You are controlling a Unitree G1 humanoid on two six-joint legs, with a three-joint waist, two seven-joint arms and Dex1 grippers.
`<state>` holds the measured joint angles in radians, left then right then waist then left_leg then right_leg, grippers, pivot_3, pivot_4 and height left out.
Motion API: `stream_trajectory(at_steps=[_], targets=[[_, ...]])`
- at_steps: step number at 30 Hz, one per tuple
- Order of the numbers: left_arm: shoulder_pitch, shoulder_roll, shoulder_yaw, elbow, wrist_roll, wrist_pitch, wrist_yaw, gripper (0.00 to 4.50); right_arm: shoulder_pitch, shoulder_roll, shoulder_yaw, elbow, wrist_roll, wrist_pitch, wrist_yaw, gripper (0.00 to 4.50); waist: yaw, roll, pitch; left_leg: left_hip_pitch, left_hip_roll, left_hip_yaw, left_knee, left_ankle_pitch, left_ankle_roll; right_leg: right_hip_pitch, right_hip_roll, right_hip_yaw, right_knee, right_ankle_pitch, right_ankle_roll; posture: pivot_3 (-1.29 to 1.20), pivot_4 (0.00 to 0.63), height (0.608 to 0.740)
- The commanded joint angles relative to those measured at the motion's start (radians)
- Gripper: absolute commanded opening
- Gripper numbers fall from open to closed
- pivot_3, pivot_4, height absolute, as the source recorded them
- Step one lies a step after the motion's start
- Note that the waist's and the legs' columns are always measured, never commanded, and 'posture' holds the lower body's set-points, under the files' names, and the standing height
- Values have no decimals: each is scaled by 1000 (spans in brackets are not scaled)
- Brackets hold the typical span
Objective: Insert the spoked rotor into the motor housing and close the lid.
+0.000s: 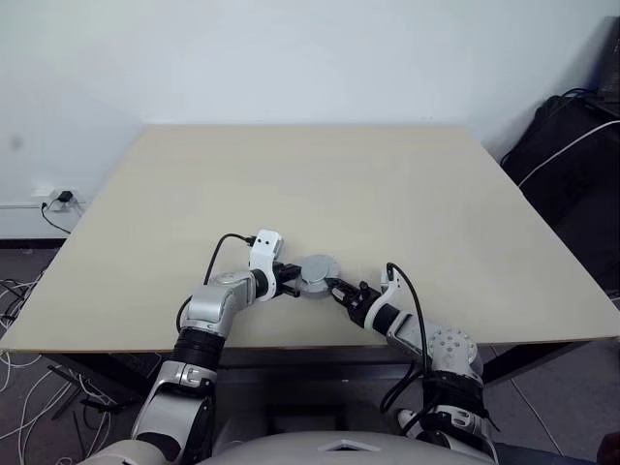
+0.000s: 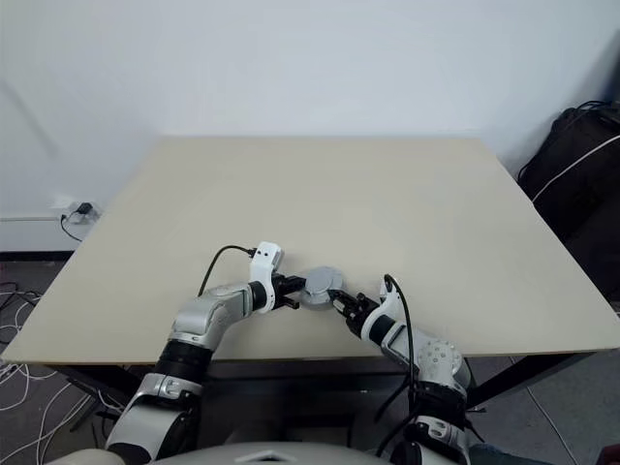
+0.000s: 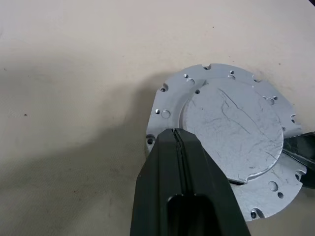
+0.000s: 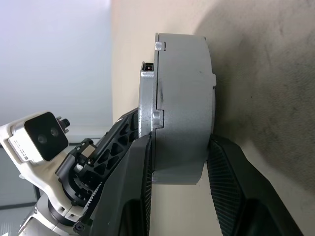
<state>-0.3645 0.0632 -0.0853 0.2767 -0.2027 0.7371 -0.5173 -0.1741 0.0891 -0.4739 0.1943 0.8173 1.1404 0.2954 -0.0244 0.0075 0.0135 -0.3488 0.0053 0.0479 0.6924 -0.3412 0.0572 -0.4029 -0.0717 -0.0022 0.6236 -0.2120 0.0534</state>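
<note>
From the head's left eye, the pale table (image 1: 320, 184) is bare except for one round grey assembly near its front edge, at about six o'clock on the table top. This is the motor housing (image 1: 318, 275) with the lid on top. The left tool (image 1: 289, 282) meets it from nine o'clock and the right tool (image 1: 339, 288) from four o'clock.

The right eye gives the same arrangement: the housing sits between the two tools, close to the robot.

The left wrist view looks down on the lid (image 3: 231, 132), a scratched silver-grey disc with a raised round centre and a flange dotted with small holes. The left tool's two black fingers (image 3: 184, 191) are pressed together with nothing between them, their tip resting on the lid's flange at its near edge.

In the right wrist view the housing stands side-on, a thick plain grey drum with the thinner lid plate against one face. The right tool's fingers (image 4: 231, 172) stand on either side of the drum; they grip it.

I take the rotor to be inside already, so closing the lid is the step in hand. A small gap seems to show along the seam, so next the lid wants pressing flat while the drum is held steady.
</note>
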Motion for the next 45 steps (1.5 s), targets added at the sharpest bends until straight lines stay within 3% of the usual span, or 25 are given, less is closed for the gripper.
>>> stream_trajectory(at_steps=[1, 6, 19, 26, 30, 34, 40, 41, 45], targets=[[36, -59, -9, -36, -26, -29, 27, 0, -5, 21, 37, -25, 23, 5, -9, 1270, 0, 0, 0, 0, 0, 0, 0, 0, 0, 0, 0, 0, 0, 0, 0, 0, 0, 740], [100, -137, 91, -156, -49, -164, 151, 0, 13, 26, 36, -40, 47, 7, -17, 1270, 1, 0, 0, -7, 0, 0, -1, 0, 0, -9, -2, 0, 1, 0, 0, 0, 0, 740], [362, -216, 321, -393, -384, -97, 258, 0, 31, 32, 18, -58, 174, 22, -9, 1270, -2, -1, 2, -12, -1, 0, -1, -1, 1, -14, -4, -3, 0, 0, -2, 0, 0, 740], [529, -261, 277, -490, -650, -6, 219, 0, 10, 40, 22, -111, 295, 52, 16, 1270, -1, 0, 6, -13, -1, -1, -1, -1, 1, -14, -4, -3, 0, -1, -2, 0, 0, 740], [581, -305, 266, -520, -835, 3, 230, 899, -9, 35, 29, -129, 347, 46, 2, 1270, -3, 0, 6, -13, -1, -1, -1, -1, 1, -13, -3, -3, 0, -1, -1, 0, 0, 740], [606, -314, 251, -506, -1000, 1, 252, 2248, -19, 21, 41, -127, 361, 45, -9, 1270, -6, 0, 6, -12, -1, -1, -1, -1, 1, -13, -2, -3, 0, -1, -1, 0, 0, 740], [633, -298, 190, -457, -1127, -13, 293, 4241, -18, 5, 55, -125, 368, 44, -23, 1270, -8, 0, 6, -12, -2, -1, -1, -1, 1, -13, -1, -2, 0, -1, -1, 0, 0, 740], [634, -295, 182, -451, -1143, -18, 298, 4460, -16, 4, 57, -127, 369, 46, -25, 1270, -8, 0, 6, -12, -2, 0, 0, -1, 1, -12, -1, -2, 0, -1, -1, 0, 0, 740], [637, -279, 148, -438, -1176, -46, 312, 4460, -11, -3, 62, -130, 376, 59, -28, 1270, -10, 0, 6, -12, -2, 0, 0, 0, 0, -12, 0, -2, 0, -1, -1, 0, 0, 740]])
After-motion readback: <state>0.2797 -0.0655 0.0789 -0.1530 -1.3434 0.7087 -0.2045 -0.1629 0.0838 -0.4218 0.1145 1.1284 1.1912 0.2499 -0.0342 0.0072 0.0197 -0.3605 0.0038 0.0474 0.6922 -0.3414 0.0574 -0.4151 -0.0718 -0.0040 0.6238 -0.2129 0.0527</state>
